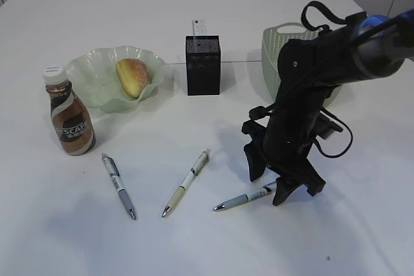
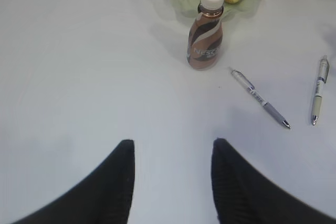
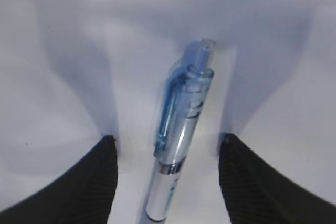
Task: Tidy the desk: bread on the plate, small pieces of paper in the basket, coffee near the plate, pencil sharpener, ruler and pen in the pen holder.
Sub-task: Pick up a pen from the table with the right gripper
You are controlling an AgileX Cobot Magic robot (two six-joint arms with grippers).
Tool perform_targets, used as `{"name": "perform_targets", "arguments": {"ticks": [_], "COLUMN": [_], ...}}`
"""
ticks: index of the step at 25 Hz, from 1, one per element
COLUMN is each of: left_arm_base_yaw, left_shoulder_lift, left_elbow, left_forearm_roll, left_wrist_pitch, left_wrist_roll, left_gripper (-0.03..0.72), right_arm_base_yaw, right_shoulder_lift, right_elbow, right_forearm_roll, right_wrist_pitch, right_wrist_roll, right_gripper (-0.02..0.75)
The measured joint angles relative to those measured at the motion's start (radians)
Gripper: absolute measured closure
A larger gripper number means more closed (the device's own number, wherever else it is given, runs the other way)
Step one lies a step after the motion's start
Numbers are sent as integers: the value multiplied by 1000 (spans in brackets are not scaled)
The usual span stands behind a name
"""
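Note:
The bread (image 1: 132, 77) lies on the green plate (image 1: 90, 72), and the coffee (image 1: 70, 121) stands just left of the plate. The ruler (image 1: 198, 28) sticks up out of the black pen holder (image 1: 203, 64). Three pens lie on the desk (image 1: 194, 244): one (image 1: 119, 185), a second (image 1: 187, 181) and a third (image 1: 246, 198). My right gripper (image 1: 266, 191) is down at the third pen (image 3: 181, 140), open, one finger each side without touching. My left gripper (image 2: 173, 148) hangs open and empty, short of the coffee (image 2: 206, 35). No pencil sharpener or small pieces of paper are in view.
The green basket (image 1: 284, 46) stands at the back right, partly hidden behind my right arm. In the left wrist view two pens (image 2: 261, 99) (image 2: 319, 90) lie to the right of the bottle.

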Motion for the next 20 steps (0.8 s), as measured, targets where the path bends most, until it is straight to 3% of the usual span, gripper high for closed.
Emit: {"name": "perform_targets", "arguments": {"ticks": [11, 20], "left_arm_base_yaw": [0, 0], "left_shoulder_lift": [0, 0], "left_elbow": [0, 0], "left_forearm_roll": [5, 6], "left_wrist_pitch": [-6, -8], "left_wrist_roll": [0, 0], "left_gripper": [388, 403], "right_arm_base_yaw": [0, 0], "right_shoulder_lift": [7, 7], "right_elbow": [-1, -1], "right_forearm_roll": [5, 14], "right_wrist_pitch": [9, 27], "right_wrist_roll": [-4, -4], "right_gripper": [265, 404]}}
